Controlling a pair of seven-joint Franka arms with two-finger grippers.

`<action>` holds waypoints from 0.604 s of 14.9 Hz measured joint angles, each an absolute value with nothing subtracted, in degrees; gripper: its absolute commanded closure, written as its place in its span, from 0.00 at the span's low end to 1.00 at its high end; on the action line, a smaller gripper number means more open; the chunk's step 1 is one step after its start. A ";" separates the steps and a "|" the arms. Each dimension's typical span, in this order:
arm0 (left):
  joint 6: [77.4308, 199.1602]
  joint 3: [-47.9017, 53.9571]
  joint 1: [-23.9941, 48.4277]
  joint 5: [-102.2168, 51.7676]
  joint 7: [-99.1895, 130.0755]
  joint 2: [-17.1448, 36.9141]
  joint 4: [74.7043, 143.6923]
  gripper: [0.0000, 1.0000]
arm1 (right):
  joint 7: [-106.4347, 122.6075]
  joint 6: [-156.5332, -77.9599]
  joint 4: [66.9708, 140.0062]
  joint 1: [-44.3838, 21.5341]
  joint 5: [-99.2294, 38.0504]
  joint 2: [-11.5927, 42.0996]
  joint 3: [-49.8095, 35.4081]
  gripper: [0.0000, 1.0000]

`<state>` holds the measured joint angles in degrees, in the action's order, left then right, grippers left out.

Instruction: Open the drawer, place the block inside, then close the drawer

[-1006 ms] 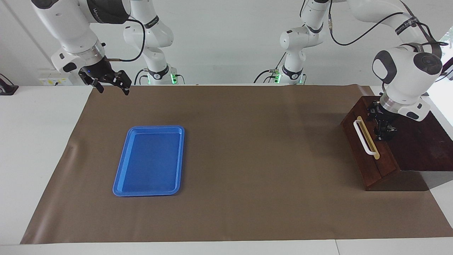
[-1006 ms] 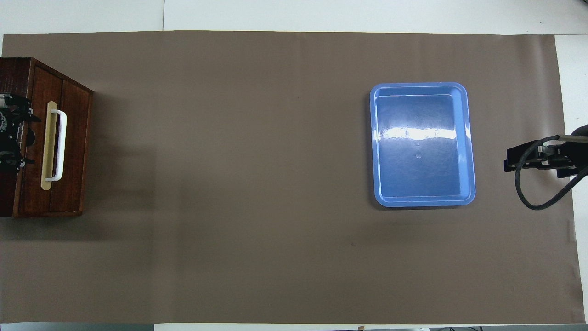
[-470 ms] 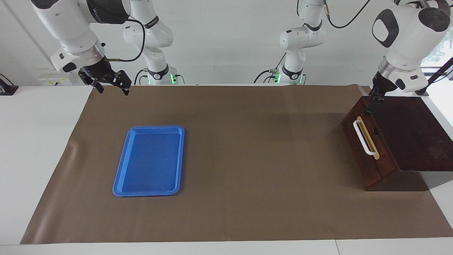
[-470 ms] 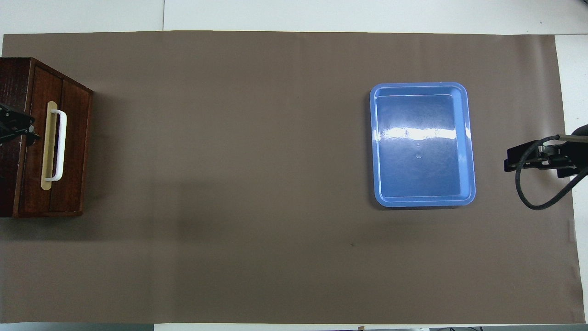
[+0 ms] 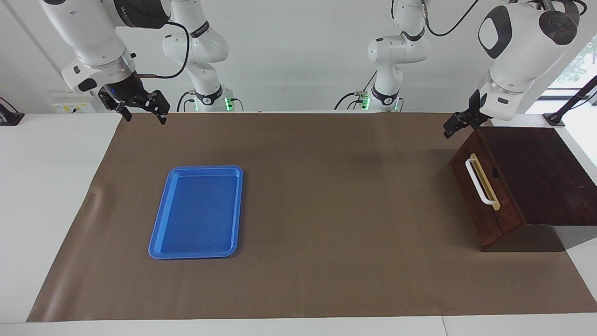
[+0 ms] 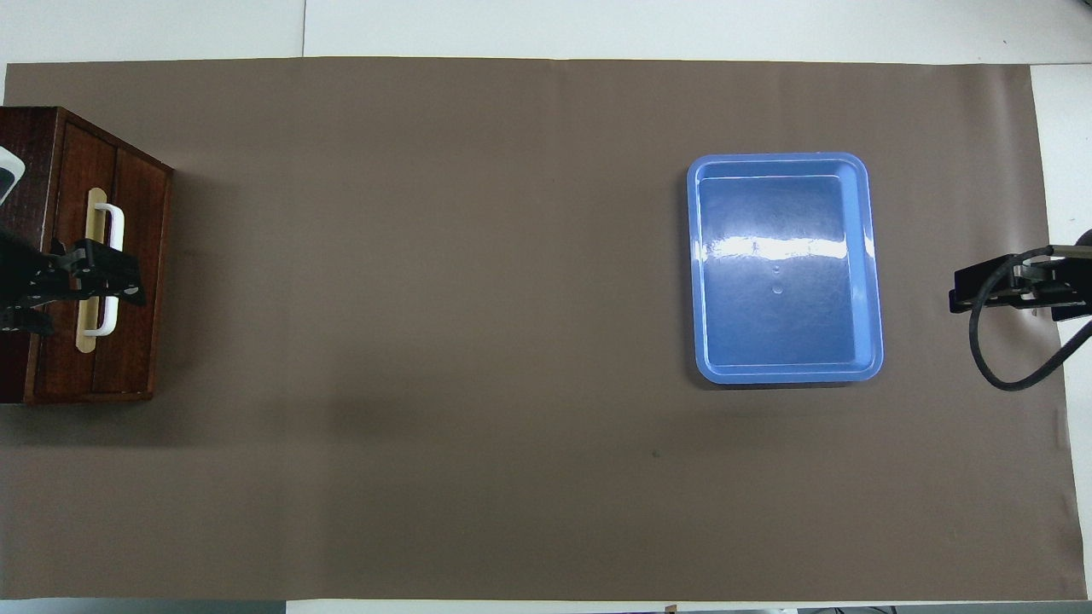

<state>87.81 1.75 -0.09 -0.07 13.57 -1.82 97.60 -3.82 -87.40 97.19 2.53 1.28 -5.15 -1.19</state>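
Note:
The drawer [image 5: 487, 205] is shut, its dark reddish-brown front flush with the dark wooden box [image 5: 541, 172] at the left arm's end of the table. Its white bar handle [image 5: 479, 182] is free. The drawer also shows in the overhead view [image 6: 136, 247]. My left gripper [image 5: 454, 125] is up in the air by the box's front top edge, touching nothing; in the overhead view [image 6: 119, 281] it covers part of the handle. My right gripper [image 5: 142, 114] is open and empty, raised over the mat's edge at the right arm's end. The yellow block is out of view.
An empty blue tray [image 5: 196, 212] lies on the brown mat [image 5: 345, 210] toward the right arm's end; it also shows in the overhead view [image 6: 785, 315]. Bare white table borders the mat.
My left gripper has lifted off the top of the box and swung out past the drawer front. The drawer has not moved. My right gripper has shifted slightly.

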 measured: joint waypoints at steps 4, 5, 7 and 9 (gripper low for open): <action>84.15 1.43 0.54 -0.16 8.43 -1.07 93.52 0.00 | 0.55 -87.24 96.99 2.50 1.47 -4.84 -1.22 0.00; 83.65 1.29 0.59 -0.16 7.17 -0.92 93.00 0.00 | 1.34 -86.87 96.90 2.49 1.47 -4.72 -1.23 0.00; 82.34 0.00 1.29 -0.16 3.63 -0.60 92.66 0.00 | 1.77 -86.18 96.80 2.49 1.47 -4.65 -1.23 0.00; 82.16 -1.02 1.85 -0.16 1.76 -0.37 92.60 0.00 | 1.78 -85.65 96.74 2.48 1.47 -4.65 -1.25 0.00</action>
<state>82.16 -1.02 1.85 -0.16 1.76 -0.37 92.60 1.78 -85.65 96.74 2.48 1.47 -4.65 -1.25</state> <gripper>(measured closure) 0.000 0.000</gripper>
